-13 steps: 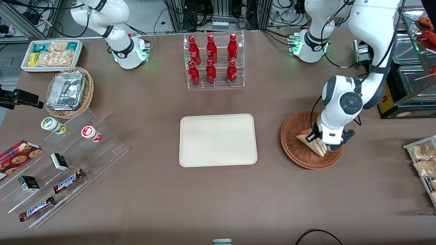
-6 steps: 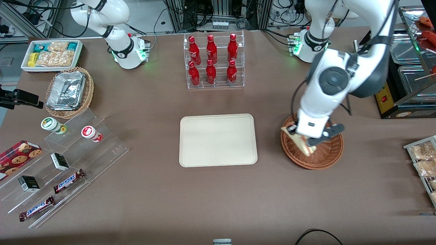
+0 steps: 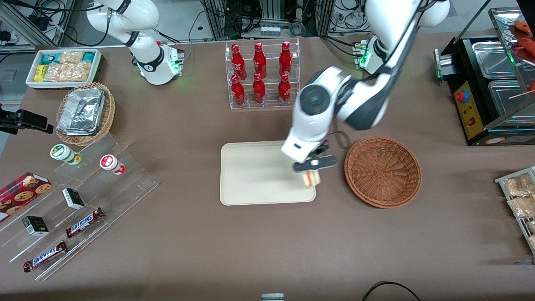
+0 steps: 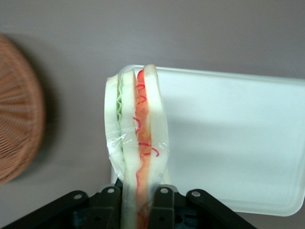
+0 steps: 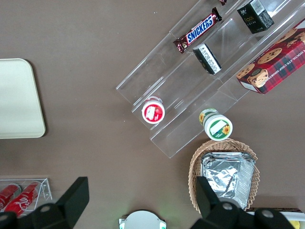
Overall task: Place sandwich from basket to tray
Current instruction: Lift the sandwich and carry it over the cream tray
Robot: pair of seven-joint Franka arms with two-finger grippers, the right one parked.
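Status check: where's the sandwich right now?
Gripper shut on sandwich, hanging over tray edge nearest basket. Basket emptied. Nothing in the way.

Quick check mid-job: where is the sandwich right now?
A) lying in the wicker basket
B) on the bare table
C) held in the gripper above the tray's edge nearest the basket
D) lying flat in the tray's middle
C: the gripper is shut on the sandwich, which hangs over the edge of the tray beside the basket; the wrist view shows the wedge clamped between the fingers.
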